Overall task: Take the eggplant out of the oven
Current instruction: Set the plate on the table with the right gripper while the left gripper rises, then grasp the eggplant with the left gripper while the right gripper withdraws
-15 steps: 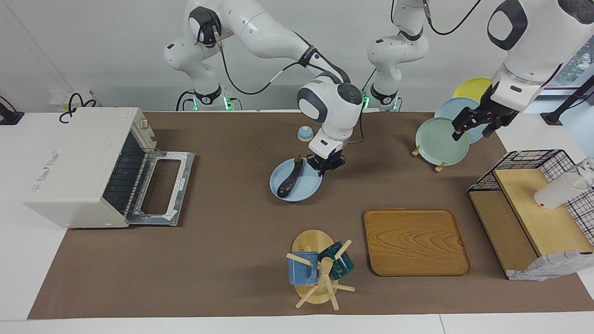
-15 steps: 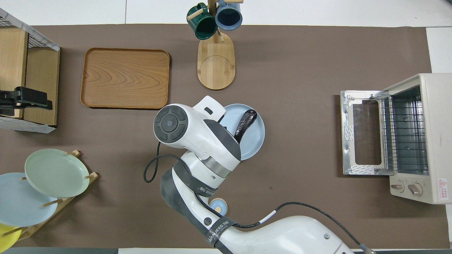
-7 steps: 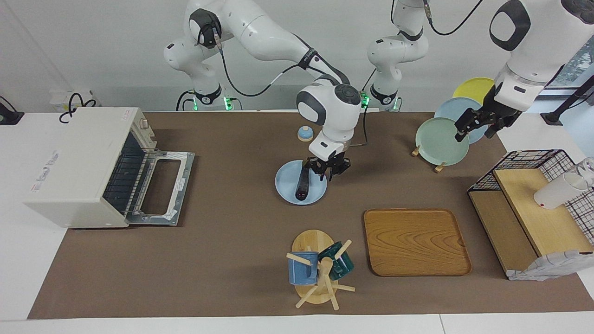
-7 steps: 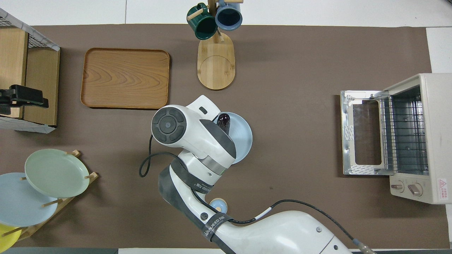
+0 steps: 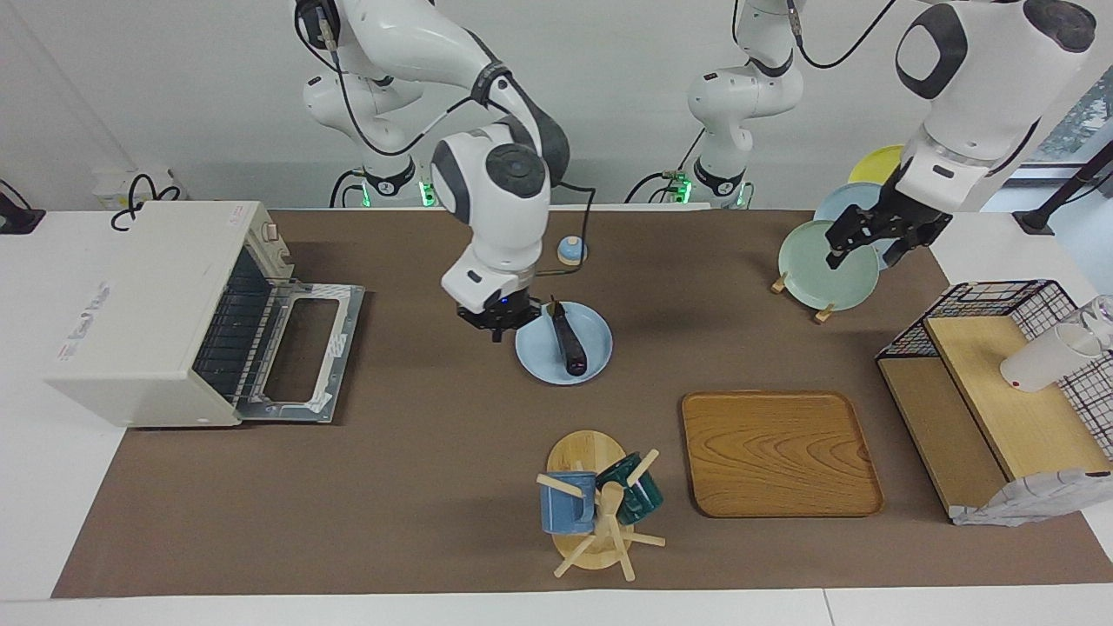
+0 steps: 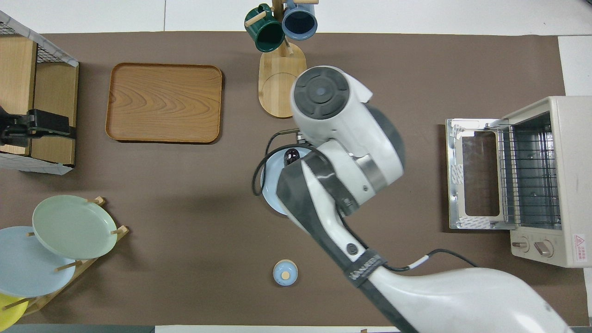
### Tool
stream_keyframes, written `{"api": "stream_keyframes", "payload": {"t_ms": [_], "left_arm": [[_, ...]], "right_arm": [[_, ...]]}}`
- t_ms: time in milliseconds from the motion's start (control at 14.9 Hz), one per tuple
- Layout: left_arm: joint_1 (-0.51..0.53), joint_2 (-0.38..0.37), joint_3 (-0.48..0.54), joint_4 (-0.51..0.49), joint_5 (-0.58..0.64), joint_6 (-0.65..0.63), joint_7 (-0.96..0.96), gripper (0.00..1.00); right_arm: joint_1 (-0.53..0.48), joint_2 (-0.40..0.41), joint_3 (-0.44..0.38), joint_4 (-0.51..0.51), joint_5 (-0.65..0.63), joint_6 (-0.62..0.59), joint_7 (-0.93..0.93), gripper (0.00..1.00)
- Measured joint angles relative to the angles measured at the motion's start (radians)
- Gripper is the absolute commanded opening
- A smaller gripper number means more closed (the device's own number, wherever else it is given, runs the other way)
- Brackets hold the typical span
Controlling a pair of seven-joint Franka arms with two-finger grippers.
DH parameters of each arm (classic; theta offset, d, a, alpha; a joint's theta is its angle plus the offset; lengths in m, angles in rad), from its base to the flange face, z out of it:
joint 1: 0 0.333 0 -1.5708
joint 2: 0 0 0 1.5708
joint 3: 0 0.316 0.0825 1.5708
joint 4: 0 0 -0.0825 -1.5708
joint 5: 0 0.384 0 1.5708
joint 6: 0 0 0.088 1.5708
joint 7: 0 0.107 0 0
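Observation:
The dark purple eggplant [image 5: 568, 341] lies on a light blue plate [image 5: 593, 346] in the middle of the table, outside the oven. In the overhead view only the eggplant's tip [image 6: 290, 156] and part of the plate [image 6: 269, 185] show under the right arm. My right gripper [image 5: 497, 323] hangs low beside the plate's rim, on the oven's side. The off-white oven [image 5: 148, 296] stands at the right arm's end with its door [image 5: 300, 352] dropped open and its wire rack [image 6: 529, 173] bare. My left gripper [image 5: 869, 245] is open and empty by the wooden shelf's edge.
A wooden tray [image 5: 780, 452] and a mug tree [image 5: 596, 509] with two mugs lie farther from the robots than the plate. A rack of plates [image 5: 822, 265] and a wire-and-wood shelf [image 5: 1000, 391] with a white cup are at the left arm's end. A small blue knob [image 5: 570, 250] sits near the robots.
My right gripper has swung from the plate's left-arm side to its oven side. The eggplant has turned on the plate, and the plate has shifted slightly. The left gripper has drifted a little.

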Motion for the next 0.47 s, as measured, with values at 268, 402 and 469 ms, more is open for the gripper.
{"api": "stream_keyframes", "payload": {"t_ms": [268,402,469], "left_arm": [[-0.189,0.076,-0.009,0.0,-0.009,0.098,-0.25,1.0],[-0.299,0.13,-0.011,0.0,-0.009,0.152,-0.382,1.0],[-0.347,0.158,-0.012,0.0,-0.009,0.195,-0.447,1.0]], "right_arm": [[-0.111,-0.068,-0.003,-0.237,-0.044,0.124,-0.014,0.0],[-0.162,-0.075,-0.003,-0.346,-0.063,0.244,-0.016,0.0],[-0.186,-0.075,-0.003,-0.387,-0.082,0.284,-0.027,0.0]]}}
